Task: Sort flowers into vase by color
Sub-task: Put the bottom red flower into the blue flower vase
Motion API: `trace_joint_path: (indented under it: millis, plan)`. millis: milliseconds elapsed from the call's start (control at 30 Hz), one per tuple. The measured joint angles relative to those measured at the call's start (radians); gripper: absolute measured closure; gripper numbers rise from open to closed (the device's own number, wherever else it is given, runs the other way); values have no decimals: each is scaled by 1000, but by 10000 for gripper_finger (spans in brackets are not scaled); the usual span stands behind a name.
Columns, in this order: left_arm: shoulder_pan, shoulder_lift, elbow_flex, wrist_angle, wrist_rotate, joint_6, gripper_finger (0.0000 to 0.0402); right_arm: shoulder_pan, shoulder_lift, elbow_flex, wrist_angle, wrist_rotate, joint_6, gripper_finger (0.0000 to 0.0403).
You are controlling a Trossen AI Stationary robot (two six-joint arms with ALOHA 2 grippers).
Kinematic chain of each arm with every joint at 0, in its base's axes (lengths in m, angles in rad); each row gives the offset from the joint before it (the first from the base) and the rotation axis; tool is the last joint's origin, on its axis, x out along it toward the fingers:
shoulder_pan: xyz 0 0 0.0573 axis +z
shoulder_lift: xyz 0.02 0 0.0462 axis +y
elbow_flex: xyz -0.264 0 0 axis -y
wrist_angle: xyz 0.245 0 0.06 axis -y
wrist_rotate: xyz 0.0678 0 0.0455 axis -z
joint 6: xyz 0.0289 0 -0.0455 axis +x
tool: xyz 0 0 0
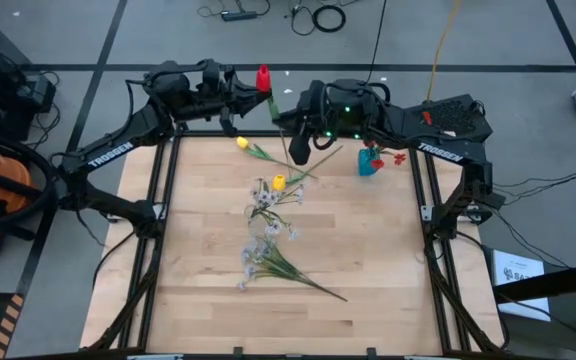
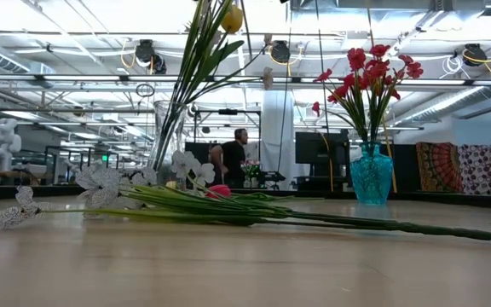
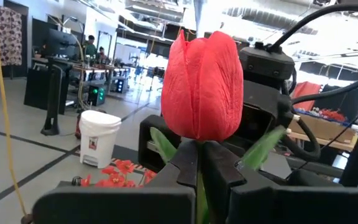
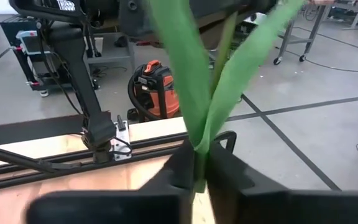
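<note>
Left gripper [image 1: 251, 88] raised beyond the desk's far edge, left of its middle, fingers [image 3: 188, 163] pinched narrow on the stalk of a red tulip [image 3: 202, 85] just under the bloom; bloom upright in the left wrist view, seen from above as a red bud [image 1: 263, 78] past the far rail.

Right gripper [image 1: 294, 128] close by, over the far edge near the middle, fingers [image 4: 222, 163] nipped together on the green stem and leaves [image 4: 197, 81] of that same flower, lower down the stalk. Both grippers thus clamped on one stem, well clear of the desk [image 1: 388, 270].

Teal vase [image 1: 368, 163] standing upright near the far right corner, red blossoms [image 2: 366, 72] already in it; in the low view the vase [image 2: 372, 177] at the right, stems rising straight.

Yellow tulip [image 1: 243, 143] lying near the far edge, left of centre; a second yellow bud [image 1: 279, 182] nearer the middle. White sprays [image 1: 264, 225] spread across the middle, stalks [image 1: 303, 275] trailing toward the near right.

Person [image 2: 233, 158] visible far behind the desk. Orange vacuum [image 4: 157, 84] on the floor by the left side.
</note>
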State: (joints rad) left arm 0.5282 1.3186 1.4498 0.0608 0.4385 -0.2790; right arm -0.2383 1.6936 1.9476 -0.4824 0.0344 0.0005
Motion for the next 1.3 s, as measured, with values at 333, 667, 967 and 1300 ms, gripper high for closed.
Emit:
trace_joint_path:
  millis: [333,667,967,1300]
  plan:
    - [0,0,0,-3,6,4,325,-2,0,0,-17,11,-5,399]
    - [52,-7,0,11,-11,48,255,-4,-106,1,-141,258,39,401]
    - [127,-12,0,-89,60,61,253,39,-279,2,-437,442,186,402]
    - [192,-18,-75,-49,113,73,253,308,-488,-168,-577,767,454,403]
